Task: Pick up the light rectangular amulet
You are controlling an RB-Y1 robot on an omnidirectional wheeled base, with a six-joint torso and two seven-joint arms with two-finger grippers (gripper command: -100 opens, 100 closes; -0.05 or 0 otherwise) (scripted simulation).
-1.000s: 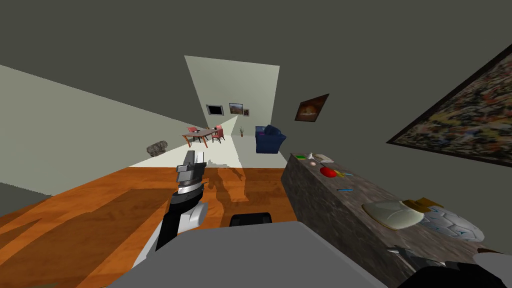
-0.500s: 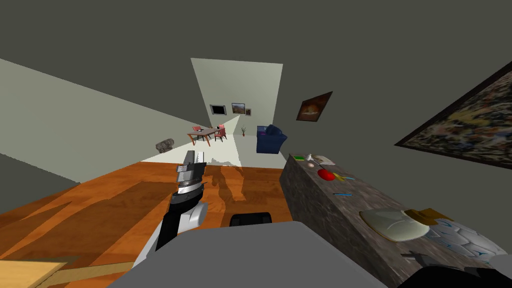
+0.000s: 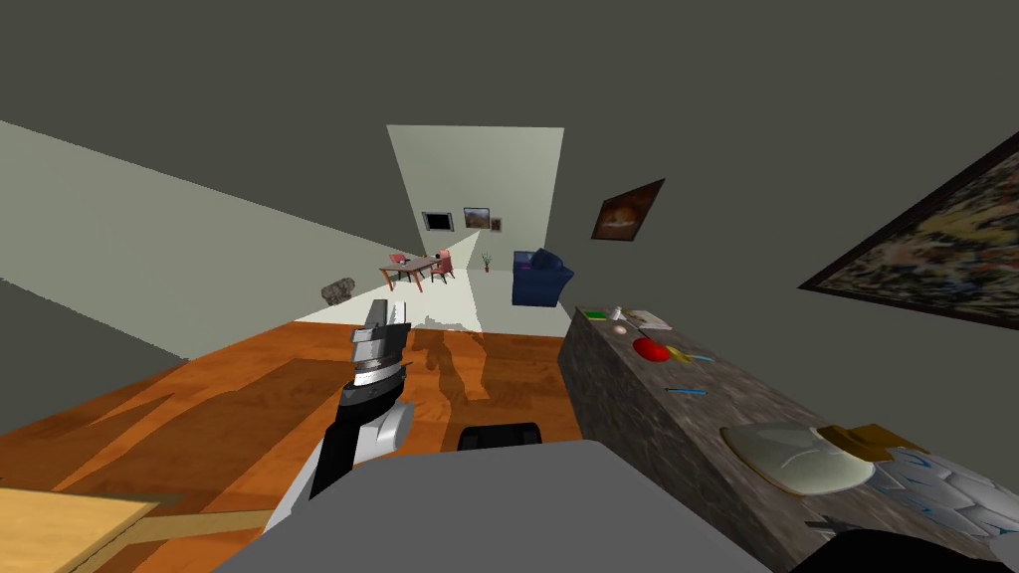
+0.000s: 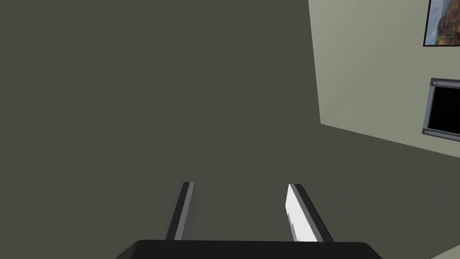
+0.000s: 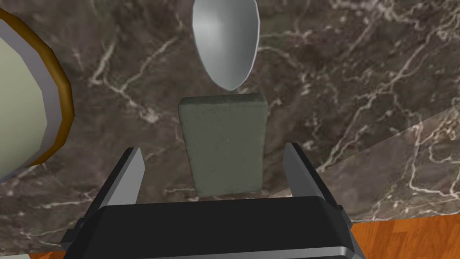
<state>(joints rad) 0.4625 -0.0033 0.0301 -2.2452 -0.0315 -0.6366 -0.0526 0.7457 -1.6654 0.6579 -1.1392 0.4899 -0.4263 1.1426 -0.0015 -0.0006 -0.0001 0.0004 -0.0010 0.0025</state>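
The amulet (image 5: 223, 144) is a flat grey-green rectangular slab with rounded corners, lying on a dark marble counter top (image 5: 359, 90). My right gripper (image 5: 213, 150) hovers over it, open, one finger on each long side of the slab and neither touching it. Just beyond the amulet's far end lies a shiny silver spoon bowl (image 5: 226, 42). My left gripper (image 3: 386, 316) is held up over the wooden floor, away from the counter, and in its wrist view the left gripper (image 4: 240, 184) is open and empty.
A pale dish with a brown rim (image 5: 27, 90) sits close beside the right gripper. In the head view the long counter (image 3: 637, 398) carries a pale dish (image 3: 796, 458), a red object (image 3: 652, 349) and small items. A blue armchair (image 3: 538, 278) stands beyond it.
The whole head view has shifted, so I have turned or moved slightly; a light wooden surface has come into the lower left corner. The left arm holds its pose.
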